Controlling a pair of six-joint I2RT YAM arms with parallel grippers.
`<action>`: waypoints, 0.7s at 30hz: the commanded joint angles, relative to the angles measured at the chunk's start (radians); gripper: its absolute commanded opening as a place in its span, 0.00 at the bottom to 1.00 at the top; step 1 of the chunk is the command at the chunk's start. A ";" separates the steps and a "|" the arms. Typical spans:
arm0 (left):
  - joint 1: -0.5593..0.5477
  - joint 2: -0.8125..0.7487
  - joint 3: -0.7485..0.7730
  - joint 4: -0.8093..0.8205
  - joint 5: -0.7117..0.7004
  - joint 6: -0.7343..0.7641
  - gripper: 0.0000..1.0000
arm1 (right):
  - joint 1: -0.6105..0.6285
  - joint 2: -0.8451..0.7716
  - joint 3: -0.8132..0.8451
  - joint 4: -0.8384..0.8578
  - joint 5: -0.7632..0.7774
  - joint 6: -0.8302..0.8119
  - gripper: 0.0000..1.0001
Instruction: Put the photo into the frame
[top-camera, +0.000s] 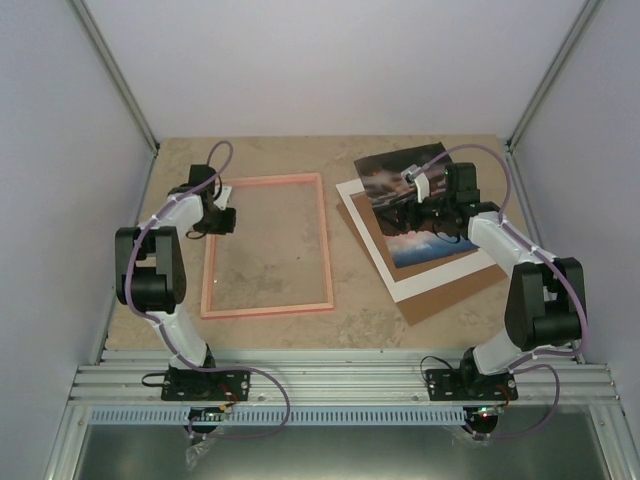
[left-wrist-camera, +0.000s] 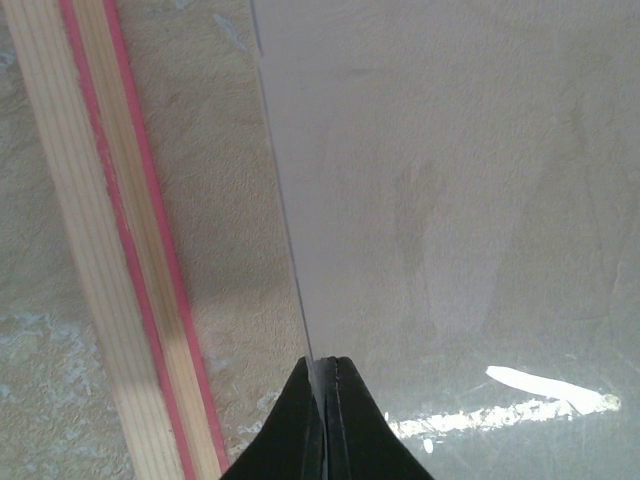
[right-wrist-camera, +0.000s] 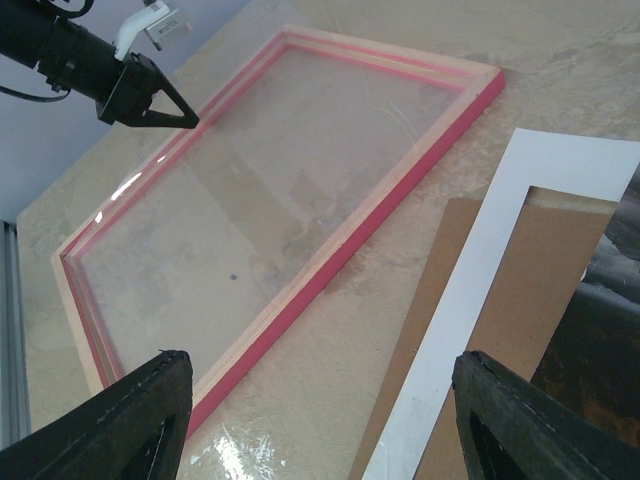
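Observation:
The pink frame lies flat at centre-left with its paler wood side up, and also shows in the right wrist view. My left gripper is at the frame's left rail, shut on the edge of a clear pane that sits over the frame opening. The photo, a dark print with a red glow, lies at the right on a white mat. My right gripper hovers over the photo, open and empty. Only a dark strip of the photo shows there.
A brown backing board lies under the white mat and shows through its window. My left gripper also appears in the right wrist view. Grey walls enclose the table on three sides.

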 joint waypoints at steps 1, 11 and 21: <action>0.013 -0.031 -0.006 0.002 -0.040 0.004 0.00 | 0.004 -0.002 0.000 0.007 0.004 -0.015 0.72; 0.016 -0.037 -0.009 -0.003 -0.045 0.004 0.00 | 0.004 -0.003 -0.002 0.007 0.005 -0.014 0.72; 0.020 -0.040 -0.019 0.000 -0.053 0.003 0.00 | 0.004 -0.004 -0.003 0.010 0.006 -0.013 0.72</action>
